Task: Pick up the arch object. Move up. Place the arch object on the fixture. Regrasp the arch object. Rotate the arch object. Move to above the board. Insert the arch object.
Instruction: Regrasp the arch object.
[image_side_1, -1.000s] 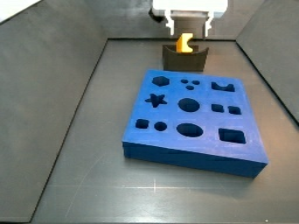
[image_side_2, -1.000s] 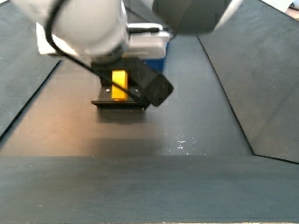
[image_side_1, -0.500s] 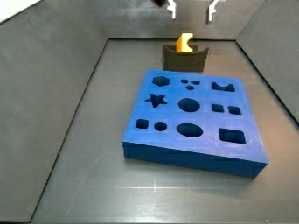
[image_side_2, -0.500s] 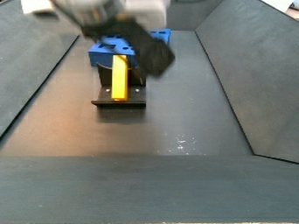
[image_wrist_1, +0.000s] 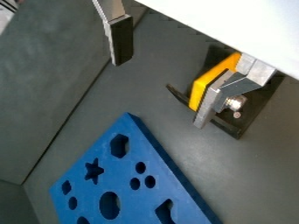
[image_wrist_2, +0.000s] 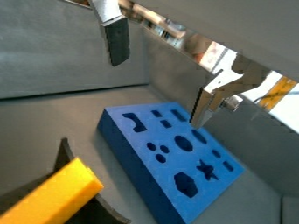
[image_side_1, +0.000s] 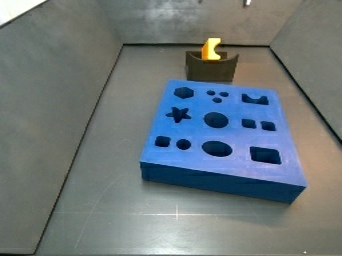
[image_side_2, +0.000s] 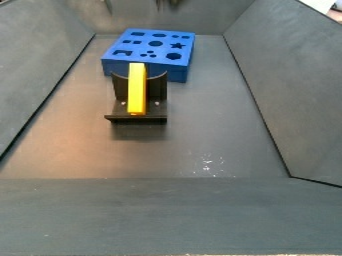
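The yellow-orange arch object stands in the notch of the dark fixture, just beyond one short end of the blue board. My gripper hangs high above them, open, with nothing between its fingers. From up there, both wrist views show the arch object on the fixture and the board far below. Both side views have the gripper almost wholly beyond their upper edge.
Grey sloping walls close in the dark floor on both long sides. The board's top has star, round, square and arch-shaped holes.
My gripper has risen and moved a little sideways, leaving both side views. The arch object stays standing on the fixture.
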